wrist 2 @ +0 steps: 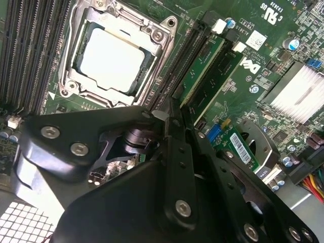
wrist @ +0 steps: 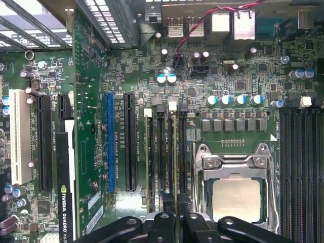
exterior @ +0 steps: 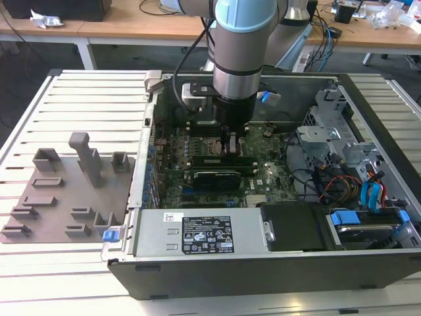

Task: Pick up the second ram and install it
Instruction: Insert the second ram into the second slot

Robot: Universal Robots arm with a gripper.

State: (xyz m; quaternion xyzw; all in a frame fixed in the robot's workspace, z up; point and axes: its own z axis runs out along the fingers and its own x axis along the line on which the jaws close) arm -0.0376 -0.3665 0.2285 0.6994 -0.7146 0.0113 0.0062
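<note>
hand [wrist: 174, 215]: fingers nearly closed, pinching second ram [wrist: 174, 157] edge-on | ram upright in slot beside CPU socket [wrist: 236, 195]

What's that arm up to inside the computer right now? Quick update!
Pincer down over the memory slots beside the CPU socket. Second ram on edge in its slot, between the fingers. Whether they pinch it: can't tell. Nothing in the way.

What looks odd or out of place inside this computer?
Nothing looks spilled or broken. The one thing that may seem odd is the processor, lying bare in its socket with no cooler over it. The gripper hangs just beside it, over the memory slots.
</note>
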